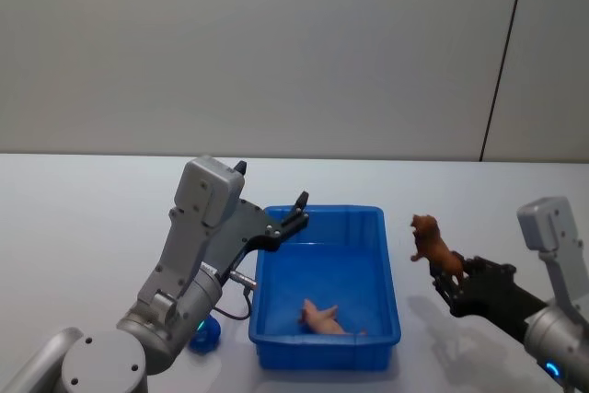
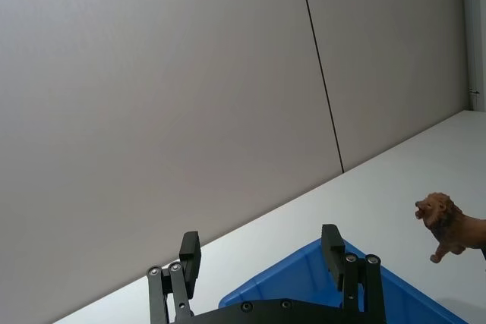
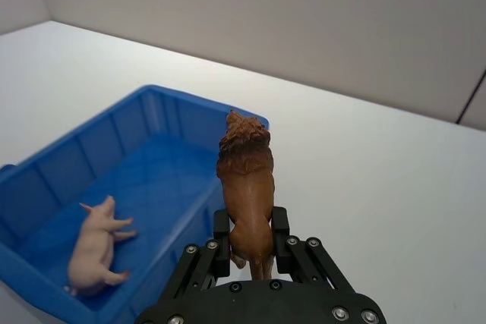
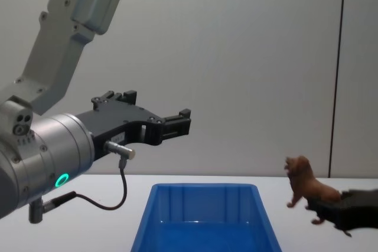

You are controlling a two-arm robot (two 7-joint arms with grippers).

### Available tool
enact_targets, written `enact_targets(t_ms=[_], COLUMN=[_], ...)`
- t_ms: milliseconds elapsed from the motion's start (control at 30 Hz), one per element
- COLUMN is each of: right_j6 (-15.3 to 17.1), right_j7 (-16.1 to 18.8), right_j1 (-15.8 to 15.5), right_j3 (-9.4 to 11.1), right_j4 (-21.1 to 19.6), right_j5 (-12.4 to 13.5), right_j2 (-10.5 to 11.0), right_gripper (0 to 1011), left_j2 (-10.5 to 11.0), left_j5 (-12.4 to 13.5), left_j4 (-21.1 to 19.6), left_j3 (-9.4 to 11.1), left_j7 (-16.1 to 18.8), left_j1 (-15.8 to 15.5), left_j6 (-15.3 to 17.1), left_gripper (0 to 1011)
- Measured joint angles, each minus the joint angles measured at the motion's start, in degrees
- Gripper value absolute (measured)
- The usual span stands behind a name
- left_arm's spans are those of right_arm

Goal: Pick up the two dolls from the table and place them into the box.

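Blue toy: a rounded blue toy [image 1: 204, 336] sits on the table [image 1: 83, 227], just left of the box and partly hidden by the left arm. It is not in the box.
Left gripper: the left gripper [image 1: 296, 212] is held in the air over the box's left rear corner, fingers spread apart and holding nothing.
Box: the box [image 1: 391, 269] stands on the table between the two arms.
Pink doll: the pink doll [image 1: 322, 317] lies on its side on the box floor, near the front wall. This half looks done.
Brown doll: the brown doll [image 1: 434, 246], a lion, is lifted clear of the table, just right of the box and not yet over it.
Right gripper: the right gripper [image 1: 449, 276] is clamped on the lion's hind end.
Left to do: carry the lion over the rim and release it inside the box.
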Motion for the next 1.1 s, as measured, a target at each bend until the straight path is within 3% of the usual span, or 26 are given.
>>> enact_targets(t_ms=[400, 733, 900, 1100], right_j6=[2.05, 4.68, 5.51, 5.67], right_j7=[5.24, 7.05, 7.45, 7.64], right_j1=[2.86, 6.43, 7.76, 8.56], right_j3=[-1.07, -2.78, -3.52, -3.9], right_j4=[-0.86, 2.82, 4.54, 5.68], right_j5=[-1.53, -3.52, -4.25, -4.51], right_j2=[-1.5, -4.39, -5.59, -6.26], right_gripper=[304, 317, 441, 688], left_j2=[0.0, 0.0, 0.0, 0.0], left_j5=[0.0, 0.0, 0.0, 0.0], left_j4=[0.0, 0.0, 0.0, 0.0], left_j3=[0.0, 0.0, 0.0, 0.0], left_j7=[0.0, 0.0, 0.0, 0.0], left_j1=[0.0, 0.0, 0.0, 0.0], left_j6=[0.0, 0.0, 0.0, 0.0], left_gripper=[1001, 1001, 1001, 1001])
